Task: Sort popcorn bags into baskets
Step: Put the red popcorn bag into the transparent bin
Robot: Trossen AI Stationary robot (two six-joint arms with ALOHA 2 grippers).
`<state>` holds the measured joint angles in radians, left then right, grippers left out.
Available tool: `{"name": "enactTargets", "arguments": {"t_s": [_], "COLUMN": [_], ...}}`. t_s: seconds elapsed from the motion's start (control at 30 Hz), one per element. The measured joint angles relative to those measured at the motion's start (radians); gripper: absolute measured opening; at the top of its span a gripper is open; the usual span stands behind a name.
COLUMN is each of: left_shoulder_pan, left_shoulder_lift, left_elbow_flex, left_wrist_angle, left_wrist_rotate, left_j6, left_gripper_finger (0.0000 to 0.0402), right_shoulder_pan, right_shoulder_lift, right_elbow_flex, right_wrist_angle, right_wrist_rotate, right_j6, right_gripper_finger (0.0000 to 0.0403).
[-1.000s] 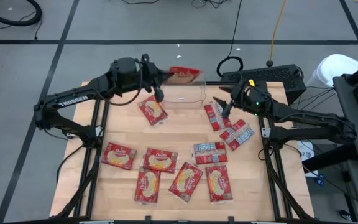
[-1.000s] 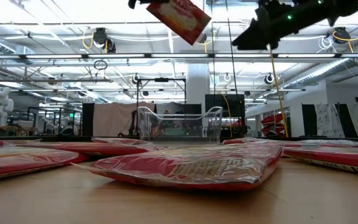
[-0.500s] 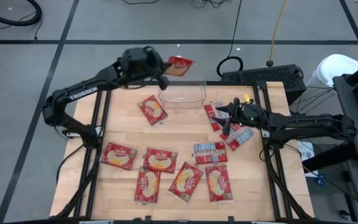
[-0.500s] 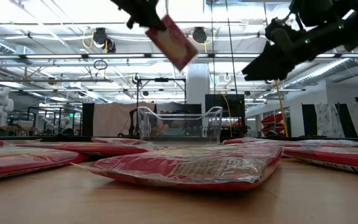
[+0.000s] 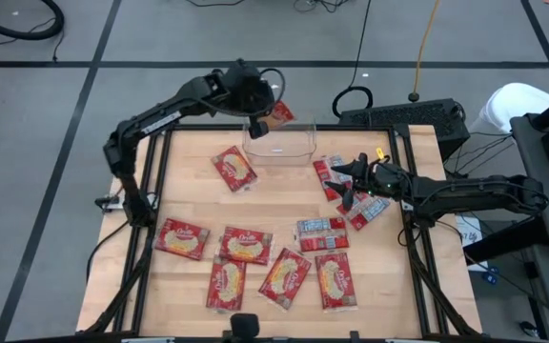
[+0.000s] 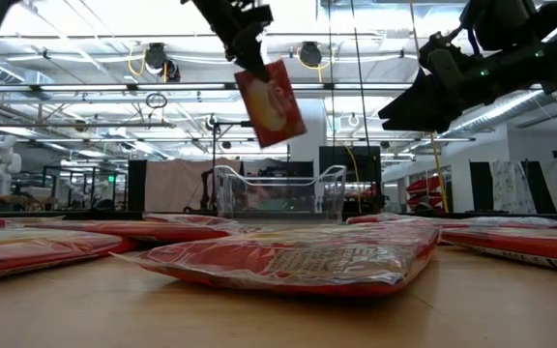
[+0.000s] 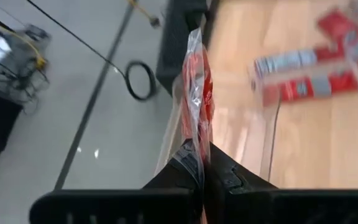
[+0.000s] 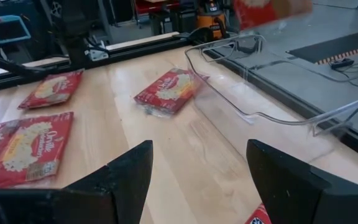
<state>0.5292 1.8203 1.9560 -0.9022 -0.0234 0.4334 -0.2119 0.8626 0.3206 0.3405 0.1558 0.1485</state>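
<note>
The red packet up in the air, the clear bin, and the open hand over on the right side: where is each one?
held popcorn bag (image 6: 271, 102), low view, middle of its printed front.
clear bin (image 5: 279, 152), high view, its bare floor.
right hand (image 5: 348, 181), high view, midway between its spread fingertips.

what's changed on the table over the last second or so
The left hand, shut on a popcorn bag, turned it a bit more upright and lowered it over the clear bin. The right hand, open, came down toward the packets right of the bin. The bags lying on the table and the bin stayed put.
</note>
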Motion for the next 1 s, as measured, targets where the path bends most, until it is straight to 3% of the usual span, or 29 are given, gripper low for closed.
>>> {"name": "enactTargets", "arguments": {"t_s": [0.27,1.0], "left_shoulder_pan": [0.017,0.113], "left_shoulder_lift": [0.117,0.280], "left_elbow_flex": [0.101,0.100], "left_wrist_angle": [-0.142,-0.143], "left_wrist_rotate": [0.002,-0.031], "left_j6": [0.226,0.349], "left_gripper_finger": [0.0015,0.0021], "right_shoulder_pan": [0.000,0.000], "right_shoulder_lift": [0.000,0.000], "right_elbow_flex": [0.000,0.000], "right_wrist_angle": [0.000,-0.009], "right_wrist_rotate": [-0.001,-0.003], "right_j6": [-0.001,-0.003], "right_gripper_finger": [0.0254,0.0254]}}
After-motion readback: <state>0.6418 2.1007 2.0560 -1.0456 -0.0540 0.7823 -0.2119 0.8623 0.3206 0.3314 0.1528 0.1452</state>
